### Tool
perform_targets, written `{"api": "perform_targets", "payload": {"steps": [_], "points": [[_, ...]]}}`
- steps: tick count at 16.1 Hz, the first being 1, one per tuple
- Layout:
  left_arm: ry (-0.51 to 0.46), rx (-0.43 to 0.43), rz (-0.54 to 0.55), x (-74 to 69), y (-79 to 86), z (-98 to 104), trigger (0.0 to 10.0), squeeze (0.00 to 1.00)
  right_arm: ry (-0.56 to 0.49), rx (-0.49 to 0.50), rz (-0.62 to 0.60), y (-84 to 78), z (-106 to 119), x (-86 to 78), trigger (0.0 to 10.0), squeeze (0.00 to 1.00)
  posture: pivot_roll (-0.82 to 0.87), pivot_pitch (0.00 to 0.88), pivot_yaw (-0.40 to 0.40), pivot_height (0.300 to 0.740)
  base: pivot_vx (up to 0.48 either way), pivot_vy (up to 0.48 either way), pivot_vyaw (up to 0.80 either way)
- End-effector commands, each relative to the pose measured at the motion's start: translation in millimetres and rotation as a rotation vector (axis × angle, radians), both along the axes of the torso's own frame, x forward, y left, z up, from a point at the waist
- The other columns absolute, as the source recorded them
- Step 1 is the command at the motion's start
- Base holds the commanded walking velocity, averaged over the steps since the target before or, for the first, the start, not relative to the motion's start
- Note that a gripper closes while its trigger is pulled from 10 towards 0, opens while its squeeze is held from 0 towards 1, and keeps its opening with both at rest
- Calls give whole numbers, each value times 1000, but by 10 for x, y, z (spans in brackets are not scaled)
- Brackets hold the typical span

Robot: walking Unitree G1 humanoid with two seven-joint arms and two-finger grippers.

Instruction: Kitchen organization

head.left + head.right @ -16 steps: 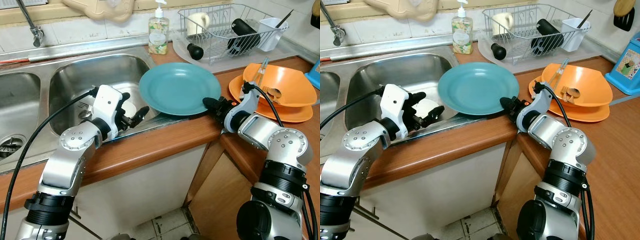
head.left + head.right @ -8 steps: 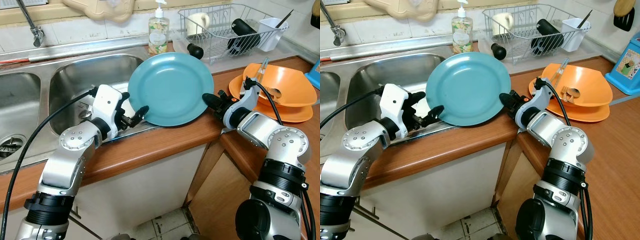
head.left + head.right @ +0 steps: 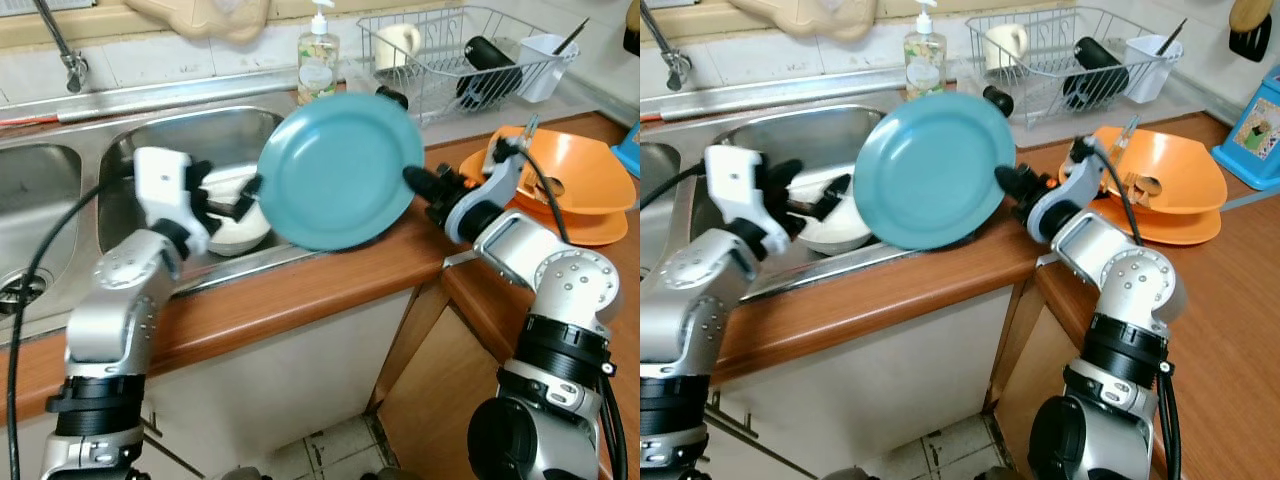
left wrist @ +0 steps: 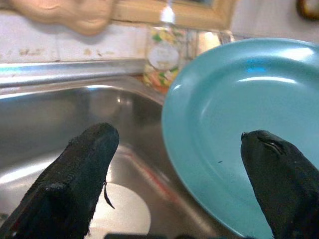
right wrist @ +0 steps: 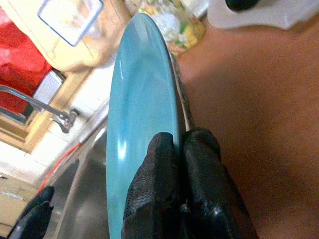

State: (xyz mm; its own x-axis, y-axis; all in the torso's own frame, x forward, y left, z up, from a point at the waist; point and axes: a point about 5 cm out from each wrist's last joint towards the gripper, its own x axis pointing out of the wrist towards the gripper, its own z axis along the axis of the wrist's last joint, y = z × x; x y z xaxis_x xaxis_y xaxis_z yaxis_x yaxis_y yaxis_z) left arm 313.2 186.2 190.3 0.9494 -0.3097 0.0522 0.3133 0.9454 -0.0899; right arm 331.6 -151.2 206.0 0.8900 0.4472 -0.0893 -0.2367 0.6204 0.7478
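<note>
2 right gripper [image 5: 174,149] fingers pinch the teal plate [image 3: 340,170] rim; left gripper [image 4: 179,164] spread beside it over the sink [image 3: 200,140].

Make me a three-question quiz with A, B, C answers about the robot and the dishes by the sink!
1. Where is the white bowl?
A. in the sink
B. in the dish rack
C. on the floor

2. What colour is the plate the robot holds up?
A. orange
B. teal
C. white

3. How are the right gripper's jaws?
A. wide open
B. shut on the plate's rim
C. holding the soap bottle

Answers: 1 A, it sits in the steel basin; 2 B, the lifted plate is teal; 3 B, the right wrist view shows them pinching the rim.
</note>
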Motion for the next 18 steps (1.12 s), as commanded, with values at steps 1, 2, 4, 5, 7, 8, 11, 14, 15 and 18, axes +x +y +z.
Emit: {"api": "perform_targets", "payload": {"steps": [1,2,4,5,7,8,11,14,15,18], "points": [[-1,-55,0,13,4,33,10000,0,-118,32,34,60,238,-6,0,0,-54,0,7,740,0,0,0],[4,-77,0,13,11,29,10000,0,-126,38,35,62,250,-9,0,0,-54,0,7,740,0,0,0],[32,-133,-2,14,25,-12,10000,0,-150,57,36,67,285,-14,0,0,-56,0,7,740,0,0,0],[49,-172,-19,13,10,-34,10000,0,-165,75,36,70,310,-16,0,0,-57,0,7,740,0,0,0],[73,-380,-123,-37,-78,-47,10000,0,-218,103,64,97,390,-41,0,0,-58,0,8,740,0,0,0],[79,-467,-170,-55,-111,-38,10000,0,-231,105,81,114,406,-55,0,0,-57,0,5,740,0,0,0],[93,-613,-266,-79,-196,-41,7255,0,-252,110,126,168,421,-93,0,0,-60,0,4,740,0,0,0],[63,-747,-355,-119,-251,-3,0,0,-249,112,146,194,408,-113,0,0,-64,0,2,740,0,0,0],[57,-769,-367,-127,-257,6,0,0,-249,113,147,194,409,-114,0,0,-63,0,1,740,0,0,0],[27,-882,-383,-159,-227,-17,0,0,-245,112,157,204,402,-124,0,0,-66,0,-1,740,0,0,0]]}}
